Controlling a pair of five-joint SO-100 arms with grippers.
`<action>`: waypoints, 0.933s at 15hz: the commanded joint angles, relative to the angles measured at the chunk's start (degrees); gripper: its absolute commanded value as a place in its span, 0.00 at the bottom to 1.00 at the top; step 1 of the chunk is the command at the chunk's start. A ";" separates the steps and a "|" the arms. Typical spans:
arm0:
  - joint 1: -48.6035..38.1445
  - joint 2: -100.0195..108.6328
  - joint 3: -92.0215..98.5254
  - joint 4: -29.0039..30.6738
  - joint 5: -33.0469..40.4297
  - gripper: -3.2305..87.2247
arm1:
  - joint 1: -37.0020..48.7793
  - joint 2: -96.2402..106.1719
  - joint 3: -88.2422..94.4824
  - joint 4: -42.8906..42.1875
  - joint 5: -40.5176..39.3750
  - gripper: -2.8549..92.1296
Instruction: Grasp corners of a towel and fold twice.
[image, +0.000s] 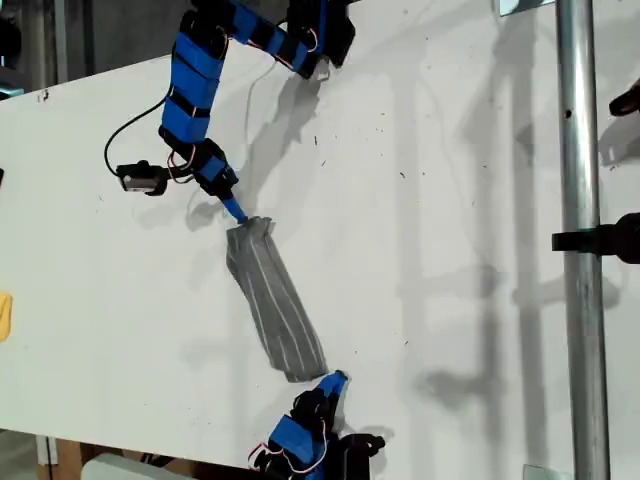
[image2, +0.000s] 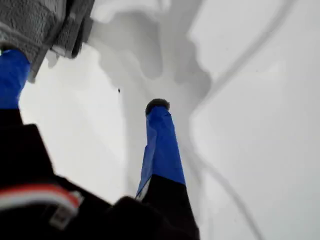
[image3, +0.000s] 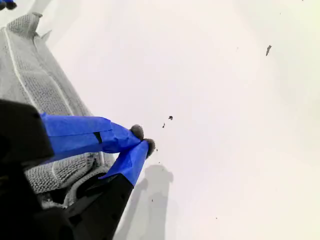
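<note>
The grey striped towel (image: 272, 300) lies bunched into a long narrow strip on the white table (image: 460, 180), running from the upper middle down toward the exterior view's lower middle. My first gripper (image: 235, 210) is at the strip's upper end and stands open. In the first wrist view one of its fingers (image2: 12, 75) touches the towel (image2: 30, 20) and the other hangs over bare table. My second gripper (image: 335, 382) (image3: 142, 141) is shut with nothing in it. It sits just beside the towel's (image3: 30, 80) lower end. Single corners cannot be told apart in the bunched cloth.
A vertical metal pole (image: 578, 240) with a black clamp (image: 605, 240) stands at the exterior view's right. A yellow object (image: 4, 315) shows at that view's left edge. A black cable (image: 120, 140) loops by the first arm. The table's front edge runs along the bottom.
</note>
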 joint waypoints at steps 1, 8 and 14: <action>0.70 1.05 0.44 0.79 -0.26 0.01 | -2.99 -11.51 -17.23 -0.70 2.11 0.48; 0.35 1.05 0.88 2.99 -0.35 0.01 | -12.92 -24.96 -32.52 -4.31 9.93 0.31; 0.35 1.05 0.97 3.08 0.26 0.01 | -16.44 -18.81 -25.66 -2.55 9.76 0.03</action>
